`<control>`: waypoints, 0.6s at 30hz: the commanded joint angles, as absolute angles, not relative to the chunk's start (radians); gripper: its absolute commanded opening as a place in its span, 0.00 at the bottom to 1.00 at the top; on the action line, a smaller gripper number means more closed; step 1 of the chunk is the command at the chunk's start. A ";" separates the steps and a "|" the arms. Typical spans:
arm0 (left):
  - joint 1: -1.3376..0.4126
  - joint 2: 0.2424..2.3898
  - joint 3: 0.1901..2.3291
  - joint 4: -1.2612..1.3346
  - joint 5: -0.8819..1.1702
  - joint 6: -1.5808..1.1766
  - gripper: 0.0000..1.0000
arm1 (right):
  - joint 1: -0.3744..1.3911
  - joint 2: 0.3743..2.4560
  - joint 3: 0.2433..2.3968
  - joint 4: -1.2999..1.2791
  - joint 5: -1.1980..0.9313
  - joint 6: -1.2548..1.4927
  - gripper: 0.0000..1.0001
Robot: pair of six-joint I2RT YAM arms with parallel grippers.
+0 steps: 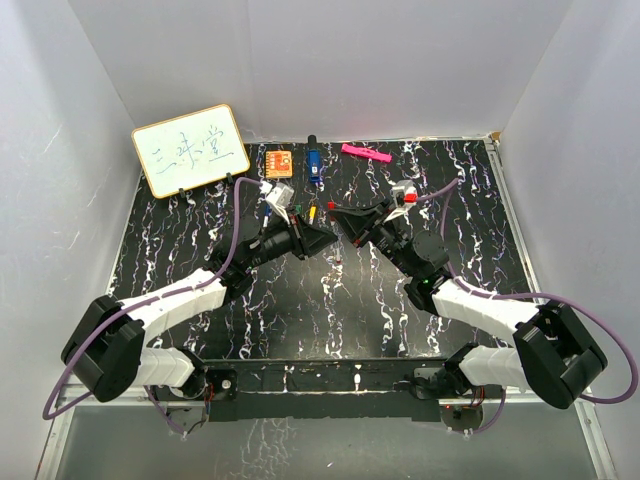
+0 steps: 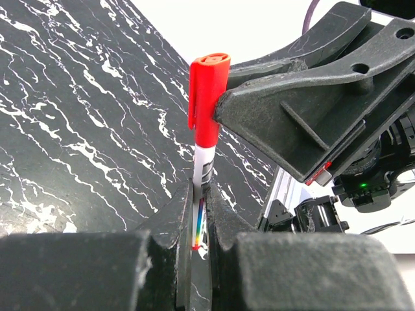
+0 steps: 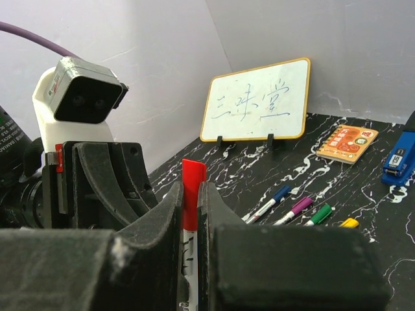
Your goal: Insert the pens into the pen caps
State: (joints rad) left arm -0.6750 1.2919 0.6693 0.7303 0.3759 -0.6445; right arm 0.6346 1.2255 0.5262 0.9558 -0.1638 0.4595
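- I see the left gripper (image 2: 200,210) with jaws closed on the white pen (image 2: 202,159) barrel.
- Right gripper (image 3: 190,197) jaws pinch the red cap (image 3: 192,172), which sits over the pen's top end.

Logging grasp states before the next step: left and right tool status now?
Left tool: closed on the white pen barrel.
Right tool: closed on the red cap sitting on that pen.
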 commanded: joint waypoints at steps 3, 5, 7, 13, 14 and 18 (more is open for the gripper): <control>-0.632 1.203 0.753 0.914 0.215 -0.598 0.00 | 0.652 1.233 0.463 0.765 -0.284 0.468 0.00; -0.631 1.201 0.756 0.910 0.208 -0.588 0.00 | 0.651 1.232 0.458 0.755 -0.290 0.469 0.00; -0.629 1.200 0.763 0.908 0.203 -0.582 0.00 | 0.652 1.233 0.455 0.740 -0.293 0.468 0.00; -0.626 1.206 0.782 0.915 0.195 -0.575 0.00 | 0.652 1.241 0.445 0.724 -0.309 0.472 0.00; -0.626 1.206 0.785 0.915 0.193 -0.574 0.00 | 0.653 1.241 0.443 0.724 -0.311 0.471 0.00; -0.625 1.209 0.793 0.915 0.197 -0.569 0.00 | 0.654 1.241 0.441 0.714 -0.308 0.469 0.00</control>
State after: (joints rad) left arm -0.6750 1.2903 0.6735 0.6701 0.3588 -0.5861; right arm 0.6327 1.2251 0.5056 0.9287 -0.1635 0.4664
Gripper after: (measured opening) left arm 0.048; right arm 0.061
